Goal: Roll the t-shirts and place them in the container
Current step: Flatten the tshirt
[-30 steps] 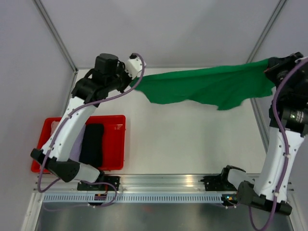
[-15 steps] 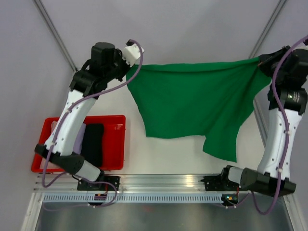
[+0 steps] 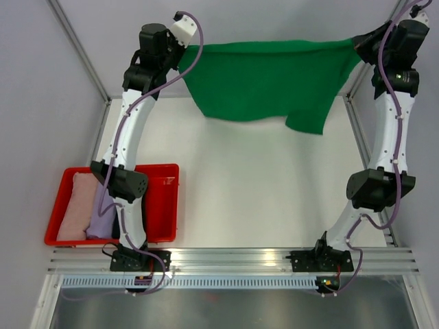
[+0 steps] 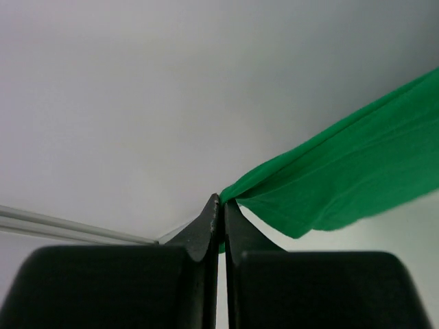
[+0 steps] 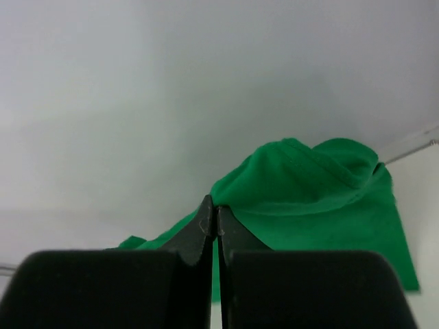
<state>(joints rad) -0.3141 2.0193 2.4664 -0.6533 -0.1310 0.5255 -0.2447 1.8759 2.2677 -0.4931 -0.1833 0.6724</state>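
The green t-shirt [image 3: 264,79] hangs stretched in the air at the far end of the table, held at its two upper corners. My left gripper [image 3: 184,49] is shut on its left corner, and the left wrist view shows the cloth [image 4: 343,181] pinched at the fingertips [image 4: 214,212]. My right gripper [image 3: 357,42] is shut on the right corner, with the cloth [image 5: 309,192] running away from the closed tips. The pink t-shirt [image 3: 74,205], lavender t-shirt [image 3: 103,219] and a strip of the black t-shirt [image 3: 117,226] lie in the red tray.
The shallow red tray [image 3: 168,205] sits at the near left of the white table [image 3: 260,185]. Both arms are stretched tall towards the back. Grey walls and frame posts close in the sides and back. A metal rail [image 3: 233,260] runs along the near edge.
Both arms have reached back, carrying the green shirt from high over the table to hanging high at the far end. The left arm still covers part of the tray.
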